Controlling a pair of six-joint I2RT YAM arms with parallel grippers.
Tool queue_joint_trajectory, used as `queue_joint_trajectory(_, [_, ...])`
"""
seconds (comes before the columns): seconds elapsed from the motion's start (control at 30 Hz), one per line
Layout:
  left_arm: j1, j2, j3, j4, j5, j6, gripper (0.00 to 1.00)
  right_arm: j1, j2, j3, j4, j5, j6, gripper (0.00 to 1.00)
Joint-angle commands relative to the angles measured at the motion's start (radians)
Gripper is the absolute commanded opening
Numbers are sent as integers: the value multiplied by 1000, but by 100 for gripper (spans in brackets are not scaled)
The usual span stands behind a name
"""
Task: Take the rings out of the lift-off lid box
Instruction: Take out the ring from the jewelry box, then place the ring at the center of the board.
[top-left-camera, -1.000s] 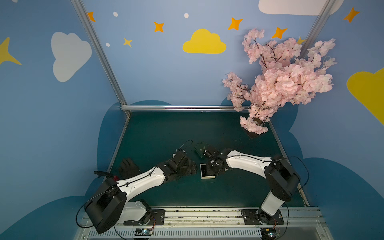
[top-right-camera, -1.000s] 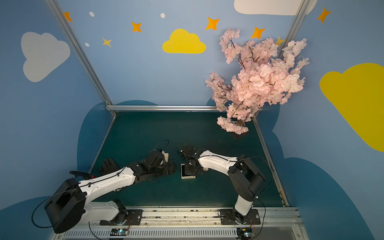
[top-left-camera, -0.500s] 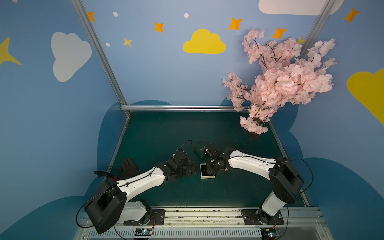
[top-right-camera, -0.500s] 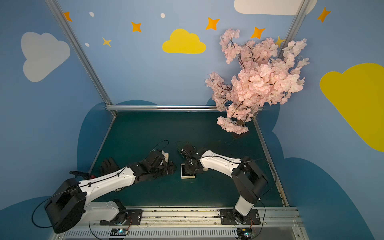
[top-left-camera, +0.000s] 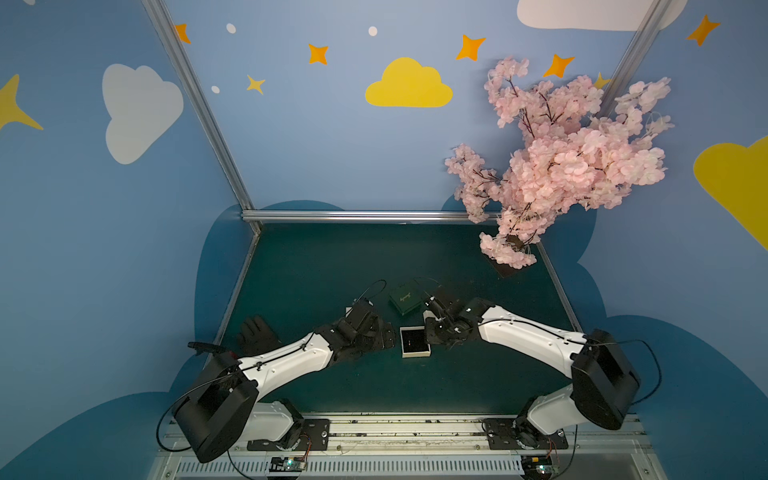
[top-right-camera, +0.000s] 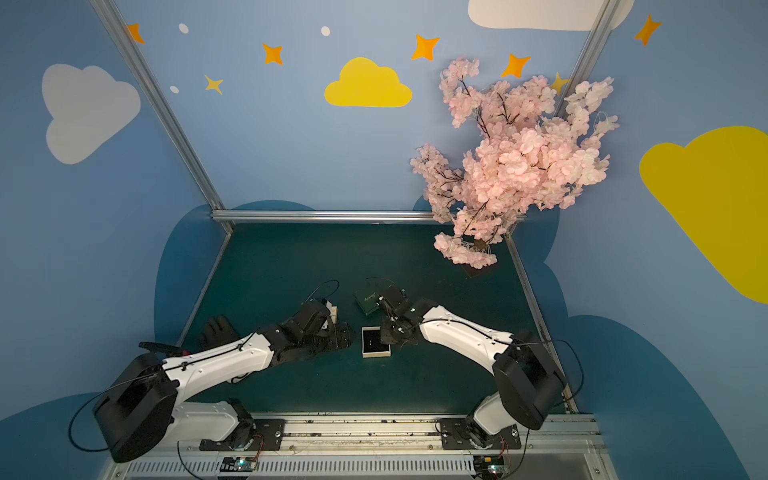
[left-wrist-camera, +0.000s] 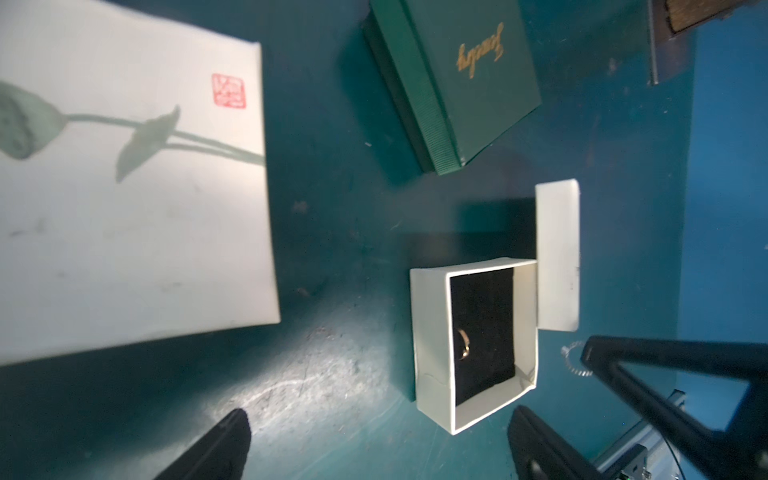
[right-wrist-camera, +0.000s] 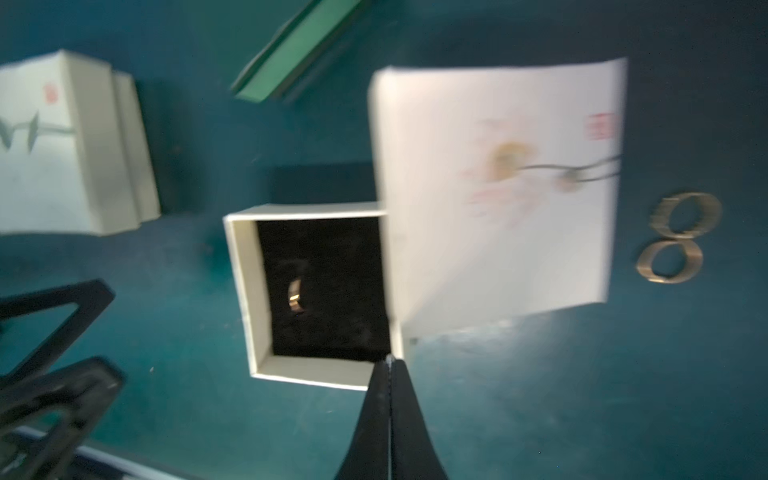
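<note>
One ring (right-wrist-camera: 296, 296) sits in the black foam of the open lift-off lid box (right-wrist-camera: 239, 266), wedged upright in a slot near the middle. The printed lid (right-wrist-camera: 498, 199) is off and leans against one wall of the box. Two more rings (right-wrist-camera: 708, 214) lie touching each other on the surface beyond the lid, already out. The right hand (right-wrist-camera: 388, 368) is closed, jaws pressed together on nothing visible, its tip at a corner of the box rim. The left hand (left-wrist-camera: 382, 440) is spread wide and empty, near the box.

The ring is likely feather-light, stiff and slick. The foam probably grips it a little, so the light cardboard box may lift with it unless steadied. The best hold looks like the exposed arc of the band above the foam.

The surface (top-left-camera: 332, 270) is a scuffed dark green mat, also carrying a green jewellery box (left-wrist-camera: 469, 83), a lotus-printed white box (left-wrist-camera: 124, 208) and a black glove (top-left-camera: 255, 334). Blue walls painted with clouds and stars enclose it, and a pink blossom tree (top-left-camera: 573, 166) stands in a far corner.
</note>
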Motion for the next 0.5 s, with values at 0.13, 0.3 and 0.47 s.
queue_joint_trajectory(0.13, [3, -13, 31, 101, 58, 80, 98, -196, -216, -158, 42, -13, 29, 0])
queue_joint_trajectory(0.3, [2, 0, 46, 180, 118, 118, 98, -379, -260, -227, 82, -99, -13, 0])
queue_joint_trajectory(0.47, [3, 2, 52, 241, 166, 154, 99, -514, -202, -239, 124, -192, -63, 0])
